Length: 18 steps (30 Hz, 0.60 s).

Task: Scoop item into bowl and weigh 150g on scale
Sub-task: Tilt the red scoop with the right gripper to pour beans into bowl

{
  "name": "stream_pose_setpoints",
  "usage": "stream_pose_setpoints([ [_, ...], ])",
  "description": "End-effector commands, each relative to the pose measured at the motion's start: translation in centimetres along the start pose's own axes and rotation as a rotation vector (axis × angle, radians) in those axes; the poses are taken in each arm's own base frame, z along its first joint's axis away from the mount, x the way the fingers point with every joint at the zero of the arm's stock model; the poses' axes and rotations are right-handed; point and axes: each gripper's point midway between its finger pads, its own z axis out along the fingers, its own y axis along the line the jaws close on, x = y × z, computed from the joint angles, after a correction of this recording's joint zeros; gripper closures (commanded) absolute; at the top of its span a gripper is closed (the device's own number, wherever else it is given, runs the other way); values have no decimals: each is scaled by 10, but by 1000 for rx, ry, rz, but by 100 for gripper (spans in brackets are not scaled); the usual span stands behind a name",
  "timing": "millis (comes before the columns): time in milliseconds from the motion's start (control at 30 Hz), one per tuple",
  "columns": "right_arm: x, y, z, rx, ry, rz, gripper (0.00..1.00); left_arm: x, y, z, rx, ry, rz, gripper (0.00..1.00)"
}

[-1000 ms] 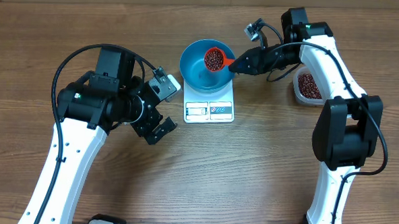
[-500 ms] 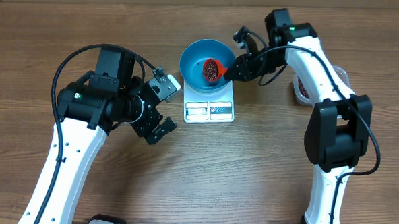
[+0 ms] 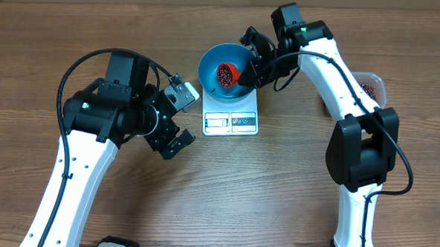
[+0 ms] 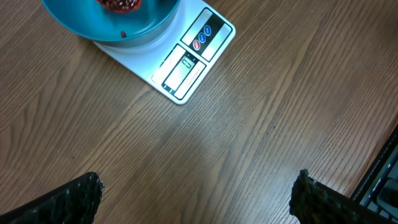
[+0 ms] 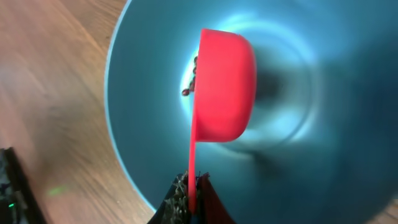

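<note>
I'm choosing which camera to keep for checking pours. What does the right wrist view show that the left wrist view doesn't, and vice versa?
Only the right wrist view: the whole red scoop tipped on its side, its handle pinched in the shut right tool, with beans at its lip. Only the left wrist view: the white scale with its display and buttons, and the open left tool. Both: the blue bowl, at least part of the scoop, some beans, and the wooden table.
</note>
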Motion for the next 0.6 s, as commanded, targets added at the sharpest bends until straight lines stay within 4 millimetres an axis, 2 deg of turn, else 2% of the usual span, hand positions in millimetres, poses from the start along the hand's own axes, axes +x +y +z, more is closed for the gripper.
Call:
stream_pose_setpoints([
  [0,-7,-10,-7,89,-3,1,96,0,1,-4,-12,-13,-17,0],
  [333,-9,-10,-29,182,-3,-7,96,0,1,-4,-12,-13,-17,1],
  [567,-9,-10,-30,244,6,1,96,0,1,-4,-12,-13,-17,0],
])
